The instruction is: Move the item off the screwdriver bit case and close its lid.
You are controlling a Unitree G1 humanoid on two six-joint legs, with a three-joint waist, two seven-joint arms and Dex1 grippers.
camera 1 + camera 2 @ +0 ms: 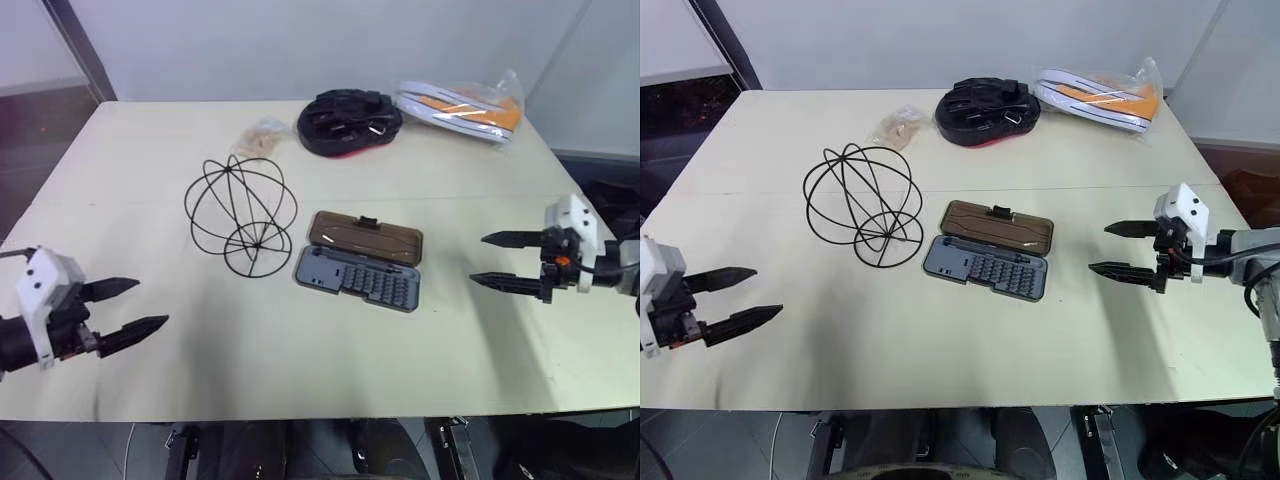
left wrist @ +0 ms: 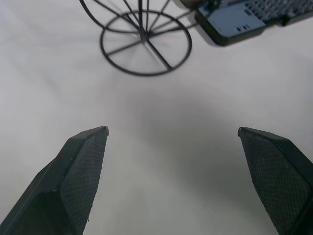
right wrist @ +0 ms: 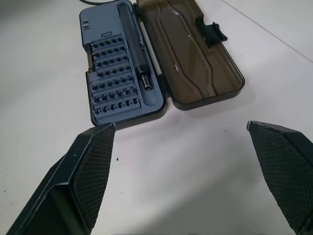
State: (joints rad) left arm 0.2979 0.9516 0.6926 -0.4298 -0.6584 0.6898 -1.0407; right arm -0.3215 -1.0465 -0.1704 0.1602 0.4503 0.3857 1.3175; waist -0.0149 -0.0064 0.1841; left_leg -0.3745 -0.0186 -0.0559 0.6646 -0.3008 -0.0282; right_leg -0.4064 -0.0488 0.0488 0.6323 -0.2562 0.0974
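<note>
Left gripper (image 1: 128, 307): we see it hovering over the near left of the counter (image 1: 300, 370), fingers spread wide, holding nothing.
Right gripper (image 1: 498, 261): we find it at the near right, fingers likewise parted and empty, pointing toward the case.
Screwdriver bit case (image 1: 357, 277): it lies open at the middle of the counter, between our two grippers, its rows of bits and a dark driver handle exposed.
Lid (image 1: 364, 237): we see it folded flat back on the far side of the base, latch tab up, nothing resting on it.
Item (image 1: 241, 214): the wire ball stands on the counter just left of the case; whether its hoops touch the case's left end we cannot tell.
Small clear packet (image 1: 260, 137): beyond the ball.
Black bundle of straps (image 1: 348, 122): far centre, well apart from the case.
Bagged orange and white thing (image 1: 462, 110): far right, beside the bundle.
</note>
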